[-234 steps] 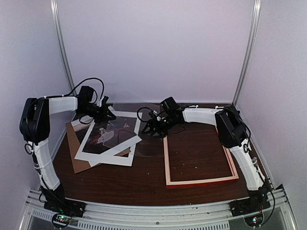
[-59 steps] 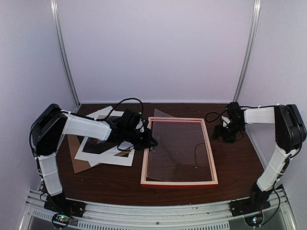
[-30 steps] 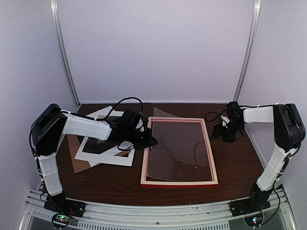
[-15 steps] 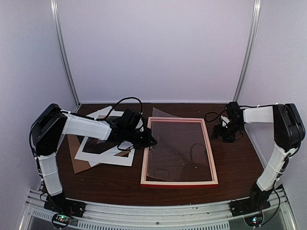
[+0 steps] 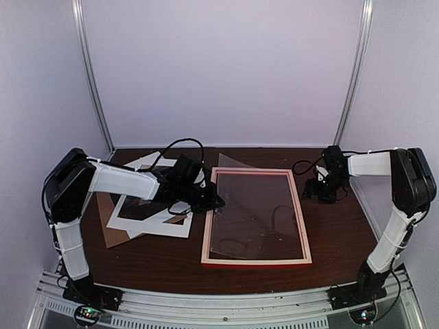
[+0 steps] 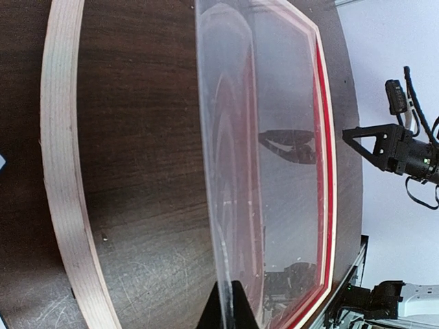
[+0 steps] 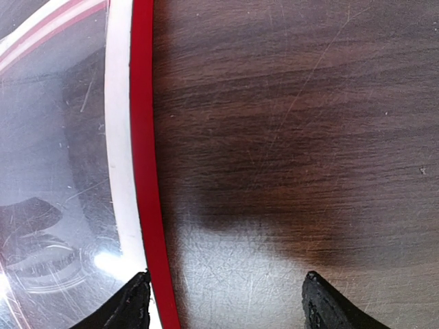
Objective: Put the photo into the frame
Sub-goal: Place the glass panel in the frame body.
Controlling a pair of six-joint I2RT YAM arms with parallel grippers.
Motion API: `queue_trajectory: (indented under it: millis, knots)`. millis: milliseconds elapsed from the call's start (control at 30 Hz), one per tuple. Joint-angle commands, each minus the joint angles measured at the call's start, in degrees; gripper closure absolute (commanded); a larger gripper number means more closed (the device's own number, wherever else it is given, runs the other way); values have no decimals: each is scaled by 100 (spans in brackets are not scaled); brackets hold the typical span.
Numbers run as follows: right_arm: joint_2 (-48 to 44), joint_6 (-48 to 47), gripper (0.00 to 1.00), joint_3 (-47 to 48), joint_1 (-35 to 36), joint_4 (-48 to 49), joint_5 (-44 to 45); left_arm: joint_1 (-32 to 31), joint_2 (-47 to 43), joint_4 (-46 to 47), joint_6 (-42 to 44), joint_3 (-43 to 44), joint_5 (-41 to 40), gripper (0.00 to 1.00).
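The frame (image 5: 255, 261) lies flat mid-table, pale wood up, with its red edge showing. A clear sheet (image 5: 254, 212) rests over it, slightly askew, its far corner poking past the frame. My left gripper (image 5: 214, 203) is at the frame's left side, shut on that sheet's edge. The left wrist view shows the fingertips (image 6: 232, 305) pinching the sheet (image 6: 274, 103) to the right of the pale strip (image 6: 62, 171). My right gripper (image 5: 319, 195) is open beside the frame's far right side. One fingertip (image 7: 137, 301) is over the red edge (image 7: 140, 137), the other over bare table. The photo (image 5: 139, 210) shows dimly in the mat's window, mostly hidden by my left arm.
A white mat (image 5: 147, 223) lies on a brown backing board (image 5: 113, 229) at the left, under my left arm. Booth walls close in the back and both sides. A metal rail (image 5: 219, 305) runs along the near edge.
Since the earliest frame the frame has moved from the right to mid-table, the clear sheet now lies over it, and my right arm has drawn back right. Nothing has visibly moved in the last second.
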Motion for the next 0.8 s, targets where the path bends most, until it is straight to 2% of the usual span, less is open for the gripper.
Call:
queue_trajectory:
  millis: [0,767]
  knots:
    - [4,-55,25,65,46,52,-56,56,54,15,106,228,159,100]
    - [42,-42,25,56,60,48,-86,56,92,-13,-225,248,557,100]
